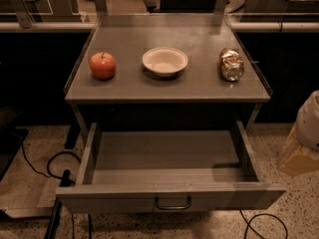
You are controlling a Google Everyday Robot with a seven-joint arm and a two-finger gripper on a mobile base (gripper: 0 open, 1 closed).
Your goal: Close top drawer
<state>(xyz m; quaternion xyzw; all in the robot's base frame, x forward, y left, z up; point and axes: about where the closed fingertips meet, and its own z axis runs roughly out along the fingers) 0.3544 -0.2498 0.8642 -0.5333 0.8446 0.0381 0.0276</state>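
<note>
gripper [304, 133] shows at the right edge of the view, a pale and yellowish shape near the cabinet's right side, apart from the drawer; whether it is spread or closed i cannot tell. at the left, black cables [45, 166] lie on the speckled floor. on the cabinet top [199, 83] a red apple [102, 65], a white bowl [165, 61] and a crumpled can [232, 64] sit in a row, well apart. below, the top drawer [109, 198] is pulled far out toward the camera, its loop handle [173, 203] at the centre of the front.
</note>
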